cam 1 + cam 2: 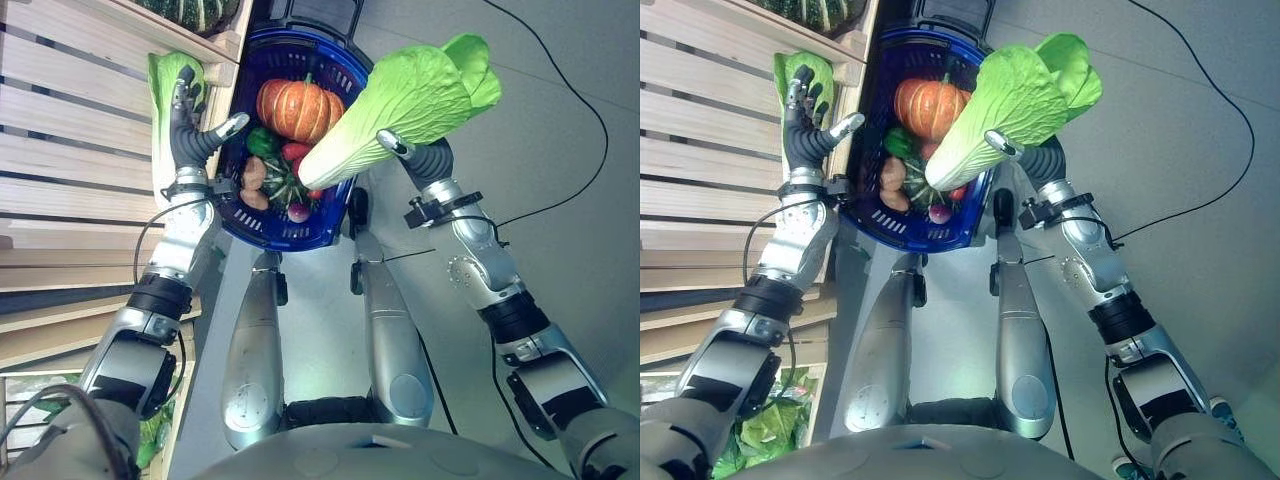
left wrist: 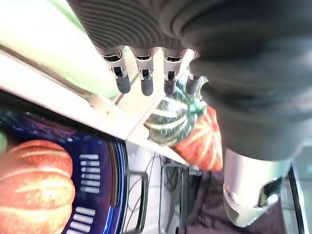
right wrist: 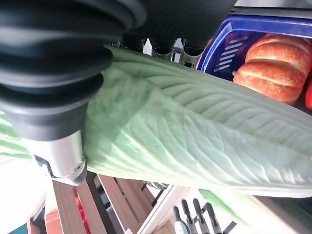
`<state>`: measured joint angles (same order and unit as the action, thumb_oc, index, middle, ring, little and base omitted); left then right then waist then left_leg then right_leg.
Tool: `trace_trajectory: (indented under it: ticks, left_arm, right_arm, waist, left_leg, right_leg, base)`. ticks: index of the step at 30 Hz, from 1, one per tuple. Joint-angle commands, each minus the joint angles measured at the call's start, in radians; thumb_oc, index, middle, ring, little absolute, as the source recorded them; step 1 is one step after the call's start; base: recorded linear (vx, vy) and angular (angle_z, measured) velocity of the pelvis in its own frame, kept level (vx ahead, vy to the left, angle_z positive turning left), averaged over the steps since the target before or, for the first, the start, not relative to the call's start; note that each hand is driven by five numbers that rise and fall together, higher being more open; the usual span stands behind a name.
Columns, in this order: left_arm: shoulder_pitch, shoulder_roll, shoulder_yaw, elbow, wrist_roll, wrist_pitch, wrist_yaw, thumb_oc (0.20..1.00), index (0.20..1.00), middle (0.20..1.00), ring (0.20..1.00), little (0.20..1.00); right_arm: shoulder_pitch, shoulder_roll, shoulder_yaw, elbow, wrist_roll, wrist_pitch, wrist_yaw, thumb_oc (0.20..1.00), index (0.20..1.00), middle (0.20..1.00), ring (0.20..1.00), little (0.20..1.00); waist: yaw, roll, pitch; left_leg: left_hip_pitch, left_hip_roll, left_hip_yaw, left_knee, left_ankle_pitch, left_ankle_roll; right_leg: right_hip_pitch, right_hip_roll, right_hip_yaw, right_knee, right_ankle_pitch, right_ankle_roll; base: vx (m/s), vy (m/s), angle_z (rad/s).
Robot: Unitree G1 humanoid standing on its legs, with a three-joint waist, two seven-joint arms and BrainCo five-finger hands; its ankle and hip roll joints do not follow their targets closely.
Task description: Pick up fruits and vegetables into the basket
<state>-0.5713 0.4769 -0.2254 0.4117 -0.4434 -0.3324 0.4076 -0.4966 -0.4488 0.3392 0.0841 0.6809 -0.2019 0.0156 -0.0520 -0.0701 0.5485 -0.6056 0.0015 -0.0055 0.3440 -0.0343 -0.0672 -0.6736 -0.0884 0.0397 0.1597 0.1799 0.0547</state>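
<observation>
— Over the blue basket (image 1: 262, 225), what is the right hand (image 1: 412, 152) doing?
— Its fingers are curling round a big green cabbage (image 1: 410, 100), holding it above the orange pumpkin (image 1: 298, 108) lying inside.
— And the left hand (image 1: 190, 130)?
— Spreading straight-fingered against another cabbage (image 1: 166, 85) on the wooden shelf (image 1: 70, 120).

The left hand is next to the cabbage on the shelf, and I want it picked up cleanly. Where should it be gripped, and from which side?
Probably around the pale, firm stalk half of the shelf cabbage, coming in from the basket side, where the open left hand already rests over it. The cabbage lies lengthwise on the wooden shelf, so curling fingers and thumb across its narrow width looks surer than grabbing the floppy leafy end.
</observation>
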Motion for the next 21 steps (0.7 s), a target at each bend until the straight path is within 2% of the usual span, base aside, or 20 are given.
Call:
trace_trajectory:
  ticks: [1,6,11,16,21]
  left_arm:
    - [0.006,-0.014,0.071,-0.011,-0.068,-0.084,0.016,1.0,1.0,1.0,1.0,1.0]
    - [0.008,-0.021,0.084,0.002,-0.04,-0.073,0.061,1.0,1.0,1.0,1.0,1.0]
    - [-0.025,-0.003,0.081,0.074,0.005,-0.037,0.114,1.0,1.0,1.0,1.0,1.0]
    - [-0.087,0.024,0.051,0.2,0.03,0.002,0.144,1.0,1.0,1.0,1.0,1.0]
    - [-0.15,0.05,0.015,0.322,0.028,0.026,0.137,1.0,1.0,1.0,1.0,1.0]
  right_arm:
    - [-0.005,-0.003,-0.053,-0.084,-0.064,-0.05,-0.038,0.2,0.2,0.2,0.2,0.2]
    - [-0.006,-0.008,-0.047,-0.077,-0.123,-0.03,-0.051,0.2,0.2,0.2,0.2,0.2]
    - [-0.057,-0.035,-0.01,-0.042,-0.126,0.026,-0.04,0.2,0.2,0.2,0.2,0.2]
    - [-0.157,-0.036,0.052,0.084,-0.112,0.072,-0.036,0.2,0.2,0.2,0.2,0.2]
    - [-0.294,-0.038,0.13,0.273,-0.088,0.117,-0.074,0.2,0.2,0.2,0.2,0.2]
  waist:
    - [-0.003,0.05,-0.028]
    - [-0.004,0.055,-0.028]
    - [0.0,0.062,-0.028]
    - [0.012,0.069,-0.028]
    - [0.032,0.08,-0.028]
  left_leg:
    - [0.006,-0.049,-0.006,-0.135,0.07,0.023]
    - [0.003,-0.052,-0.007,-0.134,0.071,0.024]
    - [0.001,-0.054,-0.008,-0.125,0.072,0.021]
    - [0.005,-0.056,-0.009,-0.108,0.067,0.016]
    - [0.009,-0.057,-0.012,-0.1,0.068,0.01]
  right_leg:
    - [0.055,0.083,-0.078,0.11,-0.184,0.011]
    - [0.053,0.082,-0.079,0.11,-0.185,0.009]
    - [0.052,0.076,-0.082,0.114,-0.186,0.007]
    - [0.058,0.067,-0.093,0.124,-0.196,0.005]
    - [0.063,0.059,-0.107,0.129,-0.199,0.0]
  base:
    - [-0.01,0.037,0.0]
    - [0.0,0.0,0.0]
    - [0.0,0.0,0.0]
    - [0.0,0.0,0.0]
    - [0.0,0.0,0.0]
